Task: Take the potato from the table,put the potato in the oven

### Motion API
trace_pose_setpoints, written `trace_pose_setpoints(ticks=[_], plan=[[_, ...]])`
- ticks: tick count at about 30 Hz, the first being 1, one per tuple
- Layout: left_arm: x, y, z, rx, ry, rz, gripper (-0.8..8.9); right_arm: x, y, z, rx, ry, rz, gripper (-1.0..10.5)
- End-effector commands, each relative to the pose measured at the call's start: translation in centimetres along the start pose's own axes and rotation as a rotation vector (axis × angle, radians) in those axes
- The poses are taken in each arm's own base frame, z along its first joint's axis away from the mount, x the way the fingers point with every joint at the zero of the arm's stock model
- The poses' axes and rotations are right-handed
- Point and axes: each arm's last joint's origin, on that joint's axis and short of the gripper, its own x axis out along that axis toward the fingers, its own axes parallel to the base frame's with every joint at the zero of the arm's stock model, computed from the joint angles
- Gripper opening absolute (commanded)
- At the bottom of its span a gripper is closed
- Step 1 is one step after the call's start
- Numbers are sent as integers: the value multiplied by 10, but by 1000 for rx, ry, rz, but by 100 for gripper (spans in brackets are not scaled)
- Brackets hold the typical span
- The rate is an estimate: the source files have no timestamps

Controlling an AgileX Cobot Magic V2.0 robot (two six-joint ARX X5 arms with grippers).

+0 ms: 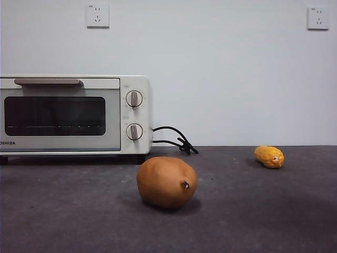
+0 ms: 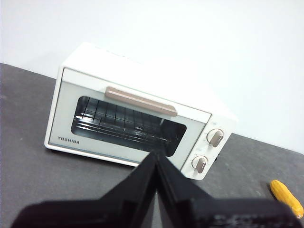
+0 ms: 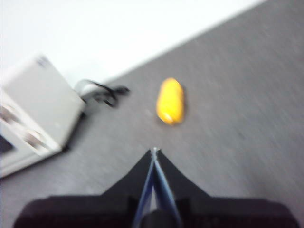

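Observation:
The orange-brown potato [image 1: 167,181] lies on the dark grey table [image 1: 253,211] in the front view, in front of the oven's right corner, its dark stub facing right. The cream-white oven [image 1: 73,113] stands at the back left with its glass door closed. My left gripper [image 2: 156,154] is shut and empty, held high and pointing at the oven [image 2: 137,118]. My right gripper [image 3: 154,151] is also shut and empty, hovering over the table short of the corn piece. The potato shows in neither wrist view, and neither gripper shows in the front view.
A small orange-yellow corn piece [image 1: 269,156] lies at the right rear of the table, also seen as corn [image 3: 170,107] and corn [image 2: 287,197]. The oven's black cord [image 1: 174,139] coils on the table behind the potato. A white wall backs the table.

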Motion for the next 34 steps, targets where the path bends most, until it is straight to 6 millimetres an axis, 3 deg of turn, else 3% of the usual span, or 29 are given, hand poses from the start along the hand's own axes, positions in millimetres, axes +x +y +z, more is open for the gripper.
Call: trace_pose_setpoints(ticks=[1,10,15,26,34], plan=[[4,-4,12,37,38,17,-6,-8,11,21,12,-70,45,1],[39,-14,41,63,178,65,-5,-39,42,80,-20,-234,122,1],[63,-17,54,70,232,84,-5,-41,58,111,-26,-196,165,0],[105,-23,76,205,334,94,-5,2,87,168,-29,176,253,-1],[137,-22,87,170,404,-19,-7,40,97,190,30,423,331,-1]])
